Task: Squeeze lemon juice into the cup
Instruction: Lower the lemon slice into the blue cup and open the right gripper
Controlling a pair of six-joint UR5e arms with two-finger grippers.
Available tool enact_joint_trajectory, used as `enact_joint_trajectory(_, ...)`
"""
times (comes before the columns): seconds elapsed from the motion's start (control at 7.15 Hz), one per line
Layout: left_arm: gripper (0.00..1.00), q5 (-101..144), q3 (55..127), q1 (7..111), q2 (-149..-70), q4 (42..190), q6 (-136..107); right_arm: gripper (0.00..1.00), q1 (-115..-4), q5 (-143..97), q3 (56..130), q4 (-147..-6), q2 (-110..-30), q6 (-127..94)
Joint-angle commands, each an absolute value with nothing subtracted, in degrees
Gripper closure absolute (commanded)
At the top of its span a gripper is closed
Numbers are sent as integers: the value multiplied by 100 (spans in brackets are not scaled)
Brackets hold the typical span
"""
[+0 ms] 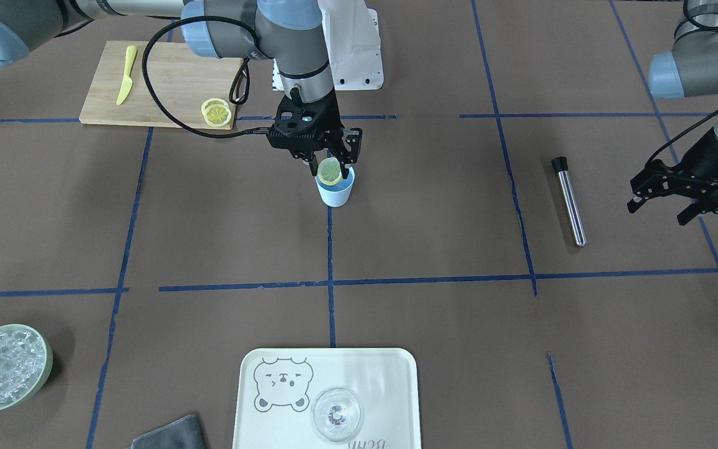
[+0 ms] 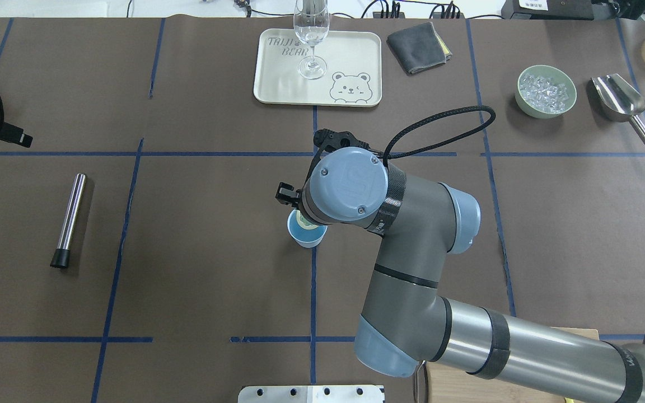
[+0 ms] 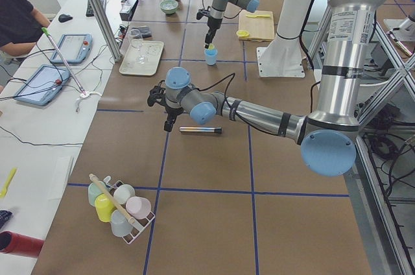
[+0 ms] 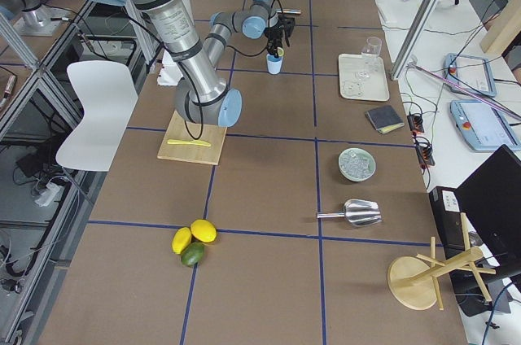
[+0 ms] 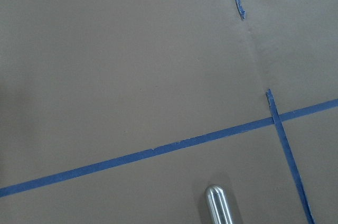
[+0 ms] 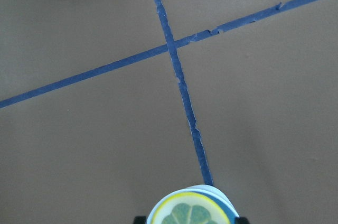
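My right gripper (image 1: 330, 167) is shut on a lemon slice (image 1: 330, 172) and holds it upright just over the mouth of the light-blue cup (image 1: 336, 193). The right wrist view shows the slice's pale segmented face (image 6: 191, 212) in front of the cup's rim (image 6: 224, 201). From overhead the wrist hides most of the slice, and the cup (image 2: 305, 235) shows below it. My left gripper (image 1: 658, 211) is open and empty, hovering far off at the table's side near a metal tube (image 1: 569, 201).
A cutting board (image 1: 166, 68) behind the cup holds more lemon slices (image 1: 217, 112) and a yellow knife (image 1: 126, 75). A bear tray (image 1: 259, 399) carries a clear glass (image 1: 336, 413). A green bowl of ice (image 1: 4, 366) and a grey cloth (image 1: 169, 433) lie at the far edge.
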State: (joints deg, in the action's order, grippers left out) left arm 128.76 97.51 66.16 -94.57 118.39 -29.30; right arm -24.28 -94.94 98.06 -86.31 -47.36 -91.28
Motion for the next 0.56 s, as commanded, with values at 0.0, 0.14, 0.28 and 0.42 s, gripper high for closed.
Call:
enact_joint_trajectory(0.0, 0, 12876, 9747, 6609, -9457, 11839, -2918, 20, -2426, -9501, 9800, -8631, -4711, -9132)
enact_joint_trajectory(0.14, 0, 12876, 9747, 6618, -9457, 11839, -2927, 6, -2426, -9501, 9800, -8631, -4702, -9114)
enact_joint_trajectory(0.28, 0, 12876, 9738, 6609, -9457, 11839, -2918, 1, -2426, -9510, 9800, -8631, -4693, -9132)
enact_joint_trajectory(0.42, 0, 12876, 9712, 6609, -9466, 11839, -2918, 0, -2426, -9666, 9835, -8657, -4693, -9123)
